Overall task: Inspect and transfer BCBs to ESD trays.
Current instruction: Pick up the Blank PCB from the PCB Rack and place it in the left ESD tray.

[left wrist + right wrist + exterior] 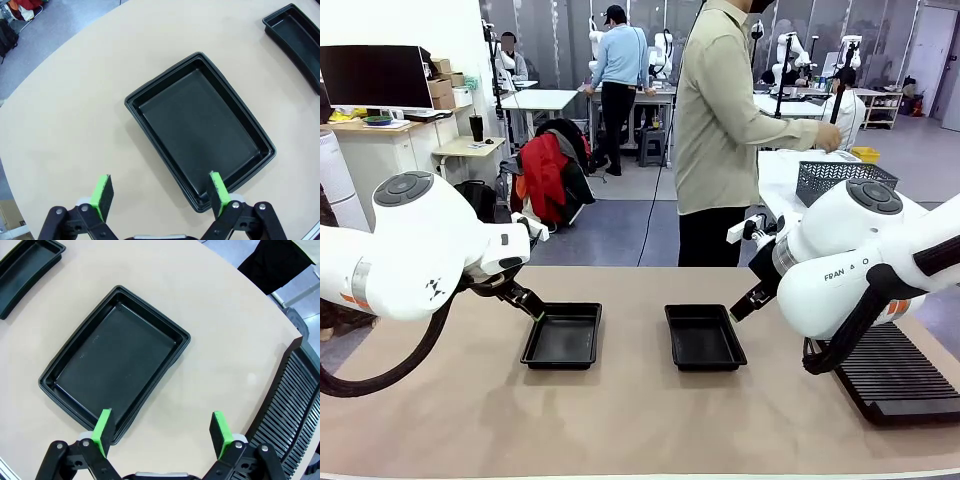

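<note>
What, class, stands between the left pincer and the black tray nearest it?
Nothing visible. The left pincer, jaws open, hangs over one corner of the left tray; only air lies between them, and the tray's floor is bare. The other tray sits apart on the table.

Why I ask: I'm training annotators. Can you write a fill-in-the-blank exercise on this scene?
1. The left tray and the right tray are both ____.
2. The left claw and the right claw both stand ____.
3. The ribbed black rack lies on the robot's ____ side.

Missing words: empty; open; right.
</note>
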Controlling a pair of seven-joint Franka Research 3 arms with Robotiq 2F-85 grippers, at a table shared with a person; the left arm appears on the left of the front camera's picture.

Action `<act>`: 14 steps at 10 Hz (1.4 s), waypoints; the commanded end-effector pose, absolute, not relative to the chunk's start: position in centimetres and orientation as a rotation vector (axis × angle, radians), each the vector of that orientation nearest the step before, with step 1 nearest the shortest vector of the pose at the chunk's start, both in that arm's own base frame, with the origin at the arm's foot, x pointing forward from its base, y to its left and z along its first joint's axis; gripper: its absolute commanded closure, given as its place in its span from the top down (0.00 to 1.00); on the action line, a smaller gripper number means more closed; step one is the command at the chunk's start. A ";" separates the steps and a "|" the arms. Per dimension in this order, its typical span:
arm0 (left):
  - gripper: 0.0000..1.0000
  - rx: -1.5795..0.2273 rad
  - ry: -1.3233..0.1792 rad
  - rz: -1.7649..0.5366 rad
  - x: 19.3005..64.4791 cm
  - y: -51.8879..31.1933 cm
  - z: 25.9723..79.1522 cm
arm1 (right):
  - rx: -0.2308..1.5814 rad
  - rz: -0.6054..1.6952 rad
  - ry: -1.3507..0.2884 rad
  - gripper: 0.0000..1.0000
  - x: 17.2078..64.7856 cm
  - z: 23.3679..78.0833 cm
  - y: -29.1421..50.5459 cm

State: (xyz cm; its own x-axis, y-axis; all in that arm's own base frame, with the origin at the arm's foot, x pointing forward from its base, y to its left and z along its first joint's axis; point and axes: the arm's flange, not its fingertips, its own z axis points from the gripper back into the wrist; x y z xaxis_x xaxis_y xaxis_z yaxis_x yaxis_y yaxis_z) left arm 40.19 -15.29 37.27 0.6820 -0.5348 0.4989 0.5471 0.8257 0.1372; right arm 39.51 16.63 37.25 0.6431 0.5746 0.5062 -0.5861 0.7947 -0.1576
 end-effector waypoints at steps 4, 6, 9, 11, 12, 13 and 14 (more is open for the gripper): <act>1.00 -0.169 -0.514 -0.506 38.7 -13.3 41.4 | 0.169 0.555 -0.492 1.00 39.2 42.1 14.5; 1.00 -0.240 -0.487 -0.450 37.7 -12.0 45.1 | 0.258 0.475 -0.458 1.00 38.7 46.4 12.6; 1.00 -0.336 -0.409 -0.391 35.9 -9.2 51.4 | 0.360 0.398 -0.386 1.00 37.7 53.5 8.9; 1.00 -0.371 -0.380 -0.363 35.0 -6.6 55.4 | 0.448 0.342 -0.339 1.00 37.4 57.5 6.3; 1.00 -0.389 -0.354 -0.349 34.4 -5.0 57.8 | 0.503 0.311 -0.316 1.00 37.3 59.7 4.5; 1.00 -0.402 -0.336 -0.328 33.9 -3.8 59.9 | 0.542 0.283 -0.297 1.00 37.0 61.3 2.9; 1.00 -0.408 -0.330 -0.303 33.5 -2.8 61.9 | 0.575 0.266 -0.285 1.00 36.9 62.6 1.3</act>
